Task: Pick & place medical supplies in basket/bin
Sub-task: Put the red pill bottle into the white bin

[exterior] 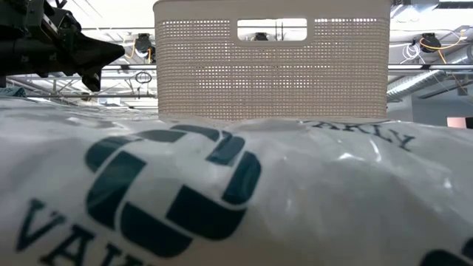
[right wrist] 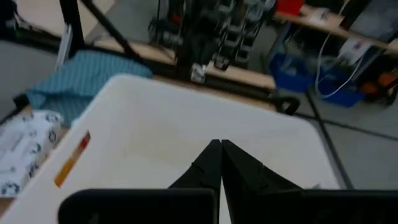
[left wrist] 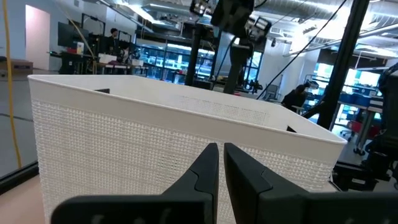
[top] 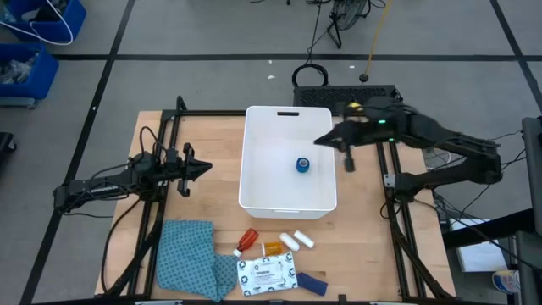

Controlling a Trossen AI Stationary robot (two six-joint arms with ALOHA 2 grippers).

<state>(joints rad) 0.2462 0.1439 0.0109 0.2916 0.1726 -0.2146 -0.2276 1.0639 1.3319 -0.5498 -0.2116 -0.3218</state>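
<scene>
On the wooden table [top: 216, 135], the right gripper [top: 323, 141], fingers pressed together and empty, hangs over the white bin [top: 286, 201] at its three o'clock rim, blue tape roll [top: 303, 165] inside, while the left gripper [top: 206, 168], also closed, waits at nine o'clock.

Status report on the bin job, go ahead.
Right end effector shut, empty, over the bin's rim. Left end effector shut beside it. Blue tape roll inside. Other supplies on table; nothing in the way.
</scene>
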